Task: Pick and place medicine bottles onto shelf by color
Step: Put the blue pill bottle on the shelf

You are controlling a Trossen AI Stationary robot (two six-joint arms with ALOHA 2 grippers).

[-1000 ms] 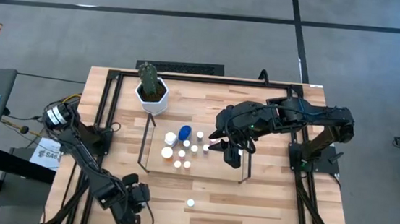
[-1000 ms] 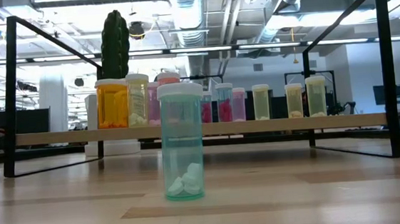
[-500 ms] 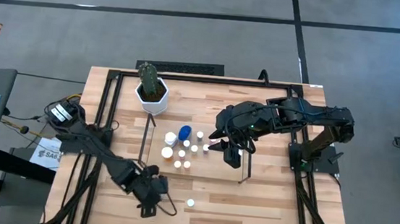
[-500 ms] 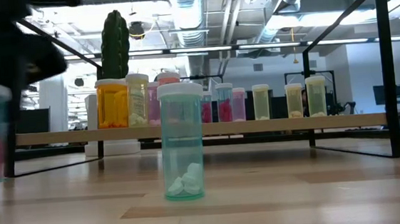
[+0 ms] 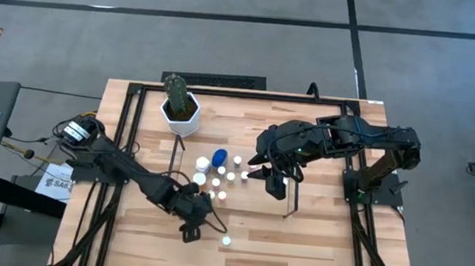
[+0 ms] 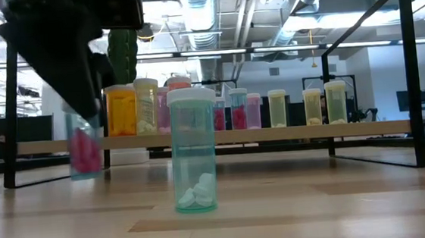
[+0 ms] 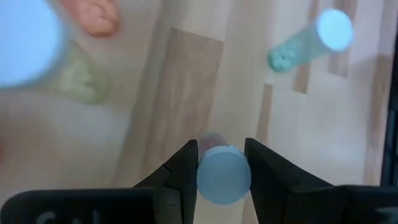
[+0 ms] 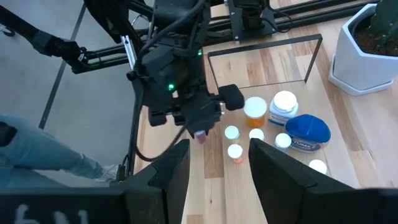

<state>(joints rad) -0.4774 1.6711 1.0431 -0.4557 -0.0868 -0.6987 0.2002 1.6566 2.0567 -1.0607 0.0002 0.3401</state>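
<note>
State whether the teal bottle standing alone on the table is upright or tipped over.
Upright. The low view shows the teal bottle standing on its base on the table, white cap on top, white pills settled at the bottom.

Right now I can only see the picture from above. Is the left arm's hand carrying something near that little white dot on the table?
Observer: Yes. The left hand is shut on a small clear bottle of pink pills.
Operator: What's the white dot?
Observer: It's the white cap of a teal see-through bottle. The bottle stands upright on the wooden table, with white pills at its bottom.
Operator: Is the right hand holding one too?
Observer: No. The right hand is open and empty above the low light-wood shelf.
</note>
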